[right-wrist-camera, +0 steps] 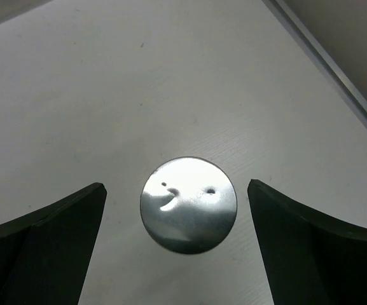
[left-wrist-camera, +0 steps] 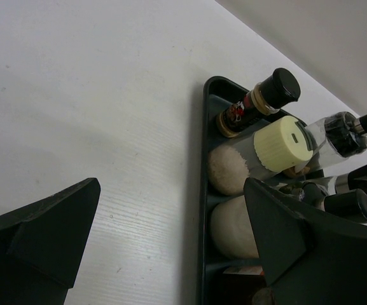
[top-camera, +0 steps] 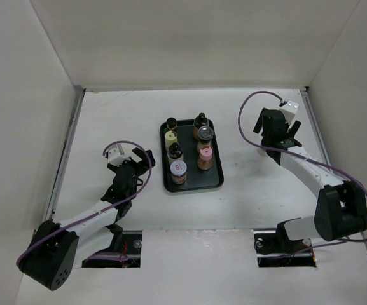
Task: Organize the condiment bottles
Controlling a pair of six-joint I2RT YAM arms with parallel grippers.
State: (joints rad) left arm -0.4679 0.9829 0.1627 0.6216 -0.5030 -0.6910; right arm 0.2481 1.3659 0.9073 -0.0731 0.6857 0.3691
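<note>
My right pincer (right-wrist-camera: 175, 187) spread wide over a silvery cap (right-wrist-camera: 188, 206), left pincer (left-wrist-camera: 172, 185) parted beside the tray (left-wrist-camera: 203, 190) of condiment bottles (left-wrist-camera: 283, 141).

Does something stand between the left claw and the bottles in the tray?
Nothing visible does: only table surface lies between the left claw and the black tray, whose low rim fronts the bottles.

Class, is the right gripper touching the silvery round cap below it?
Apart. Right wrist view: bare table shows on both sides between the silvery round cap and the right gripper's fingers.
</note>
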